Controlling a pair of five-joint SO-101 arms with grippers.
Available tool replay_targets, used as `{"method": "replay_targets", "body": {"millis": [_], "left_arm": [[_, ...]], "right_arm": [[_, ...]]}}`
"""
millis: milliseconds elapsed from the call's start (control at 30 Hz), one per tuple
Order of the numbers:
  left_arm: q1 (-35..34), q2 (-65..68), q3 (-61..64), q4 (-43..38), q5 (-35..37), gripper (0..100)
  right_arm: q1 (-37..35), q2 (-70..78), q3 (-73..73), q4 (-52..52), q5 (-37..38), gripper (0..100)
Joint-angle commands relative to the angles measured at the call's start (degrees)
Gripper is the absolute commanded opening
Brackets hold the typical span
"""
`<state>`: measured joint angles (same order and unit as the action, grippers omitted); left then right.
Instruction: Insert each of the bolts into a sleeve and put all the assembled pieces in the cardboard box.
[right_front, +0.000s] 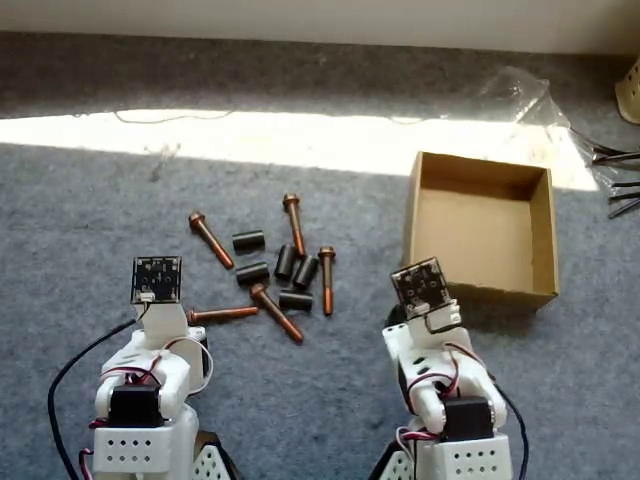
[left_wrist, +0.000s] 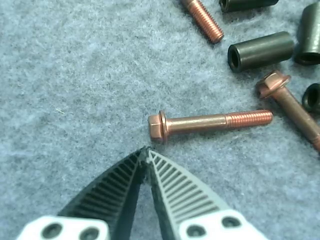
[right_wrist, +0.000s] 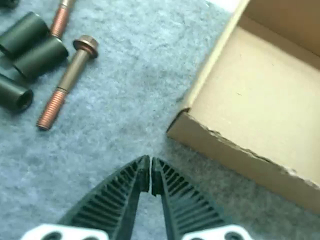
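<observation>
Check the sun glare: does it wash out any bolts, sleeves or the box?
High view: a blown-out sunlit band crosses the carpet behind the cardboard box; bolts and sleeves lie in even shade. Left wrist view: even light, soft shadow under the bolt. Right wrist view: cardboard box evenly lit.

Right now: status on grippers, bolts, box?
Left gripper and right gripper shut, empty. Bolts and sleeves loose on carpet, none assembled. Cardboard box unobstructed.
</observation>
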<state>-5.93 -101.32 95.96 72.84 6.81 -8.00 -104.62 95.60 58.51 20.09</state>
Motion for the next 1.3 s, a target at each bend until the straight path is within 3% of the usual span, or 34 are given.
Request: {"method": "replay_targets", "body": {"millis": [0,133,300,367,500,700,967,1267], "left_arm": [[-0.3,-0.4,1.3,-0.1,0.0,1],[-0.3,-0.5,0.9,-0.2,-1.5,1],[-2.8,-0.5,0.2,-4.8,-22.0,1],[-5.9,-0.5,-1.6,-7.1,-26.5,1],[-12.9,-0.3,-8.3,-8.2,-25.4,1],[-13.4,0.1,-16.7,-4.4,-28.7,1],[-13.4,1.5,-20.2,-1.2,-31.2,2],[-13.4,28.8,-35.0,-1.3,-30.0,1]], "right_arm": [[6.3,0.0,-1.9,2.1,1.8,1.0],[9.0,0.2,-12.0,9.3,9.8,3.3],[12.9,0.4,-21.2,14.6,11.7,11.6],[14.1,2.5,-24.5,14.8,11.7,11.6],[16.1,13.8,-32.1,14.8,11.4,11.6],[15.8,36.3,-44.4,14.4,6.9,11.6],[5.1,54.1,-53.0,14.7,6.6,11.6],[-3.8,64.7,-61.3,15.9,6.5,11.8]]}}
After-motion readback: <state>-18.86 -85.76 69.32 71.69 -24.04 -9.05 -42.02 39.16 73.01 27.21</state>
